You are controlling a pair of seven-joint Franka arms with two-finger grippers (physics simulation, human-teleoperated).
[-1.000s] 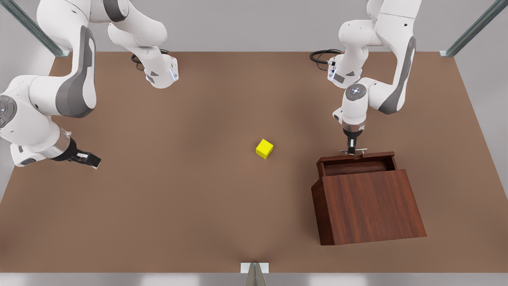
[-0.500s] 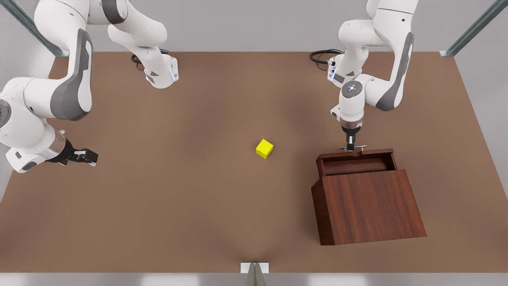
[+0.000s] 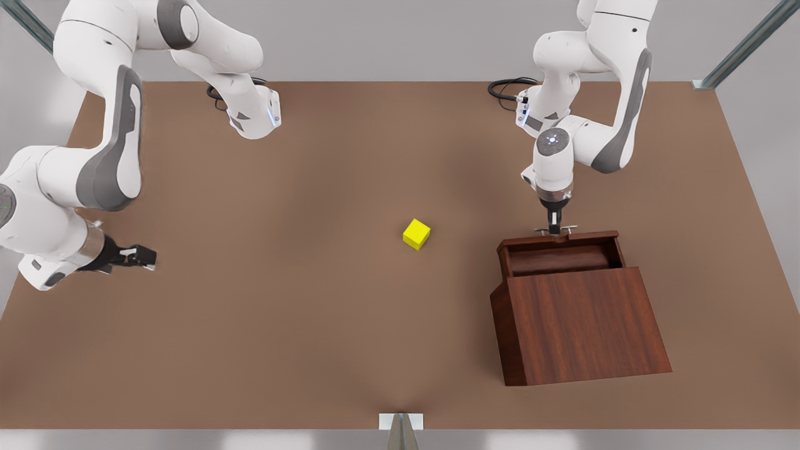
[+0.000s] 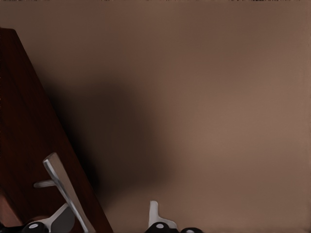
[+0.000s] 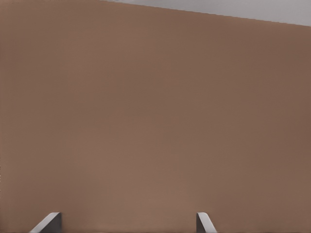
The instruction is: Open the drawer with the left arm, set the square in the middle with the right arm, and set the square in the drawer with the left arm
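A white jointed left arm is standing at the slanted dark reddish-brown wooden box (image 3: 578, 325) on the front view's right, its black two-finger left gripper (image 3: 554, 224) pointing down at the thin silver bar handle (image 3: 555, 230) of the shallow wood-grain drawer (image 3: 560, 257). In the left wrist view the handle (image 4: 62, 189) is lying beside the near fingertip (image 4: 156, 216), and the fingers appear spread either side of it rather than clamped, though the angle is leaving this unclear. The drawer is sitting pulled out, its tray showing above the box's sloping top, so the opening step is looking nearly or fully done. The small bright yellow cube, the square (image 3: 416, 234), is resting on the plain matte brown tabletop (image 3: 300, 325) in the middle, well apart from both grippers and to the left of the box in the front view. The right gripper (image 3: 139, 256) is waiting low over the table at the front view's far left, its fingers (image 5: 48, 222) parted wide and holding nothing. Judging by this, the next move is calling for the left gripper to lift clear of the handle, and for the right gripper to cross to the cube and close squarely on it.
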